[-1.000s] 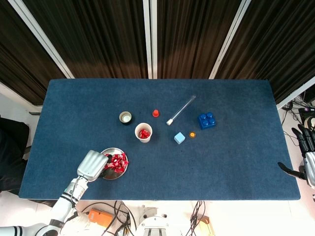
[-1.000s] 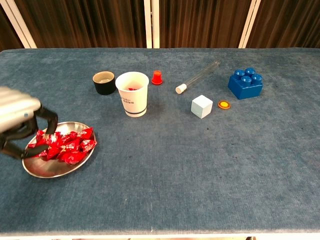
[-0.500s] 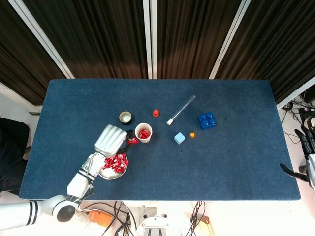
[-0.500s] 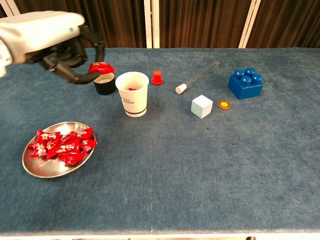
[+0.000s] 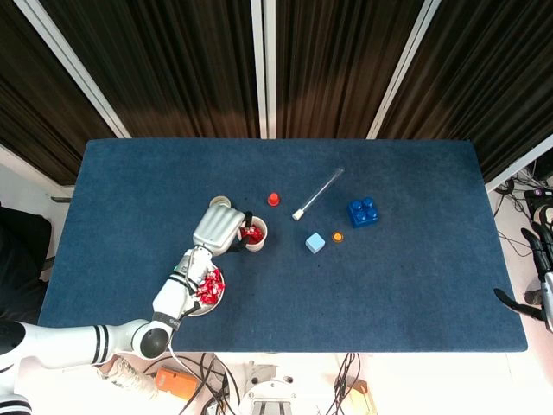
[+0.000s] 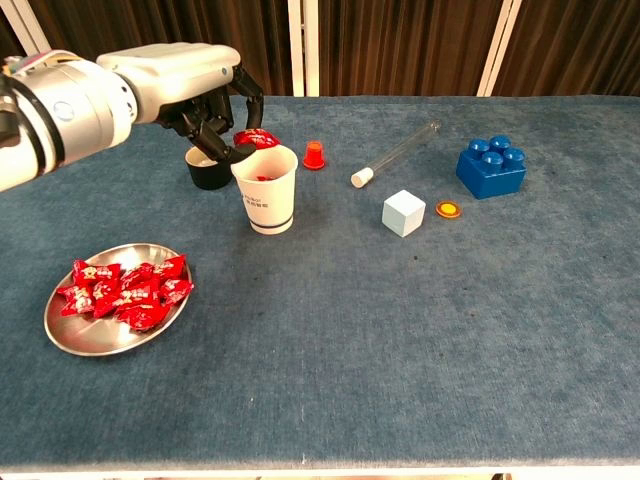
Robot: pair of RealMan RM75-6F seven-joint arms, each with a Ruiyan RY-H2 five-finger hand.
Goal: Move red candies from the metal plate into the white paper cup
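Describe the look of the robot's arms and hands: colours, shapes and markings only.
The left robot hand has a silver-grey metallic back and black fingers; its arm is rounded, white, with black bands. The right robot hand shows dark fingers at the frame edge.

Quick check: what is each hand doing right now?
Left hand: pinches a red candy above the white paper cup.
Right hand: holds nothing, fingers apart, at the table edge.

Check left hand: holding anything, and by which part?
Yes: left hand pinches a red wrapped candy by one end, above the white paper cup.
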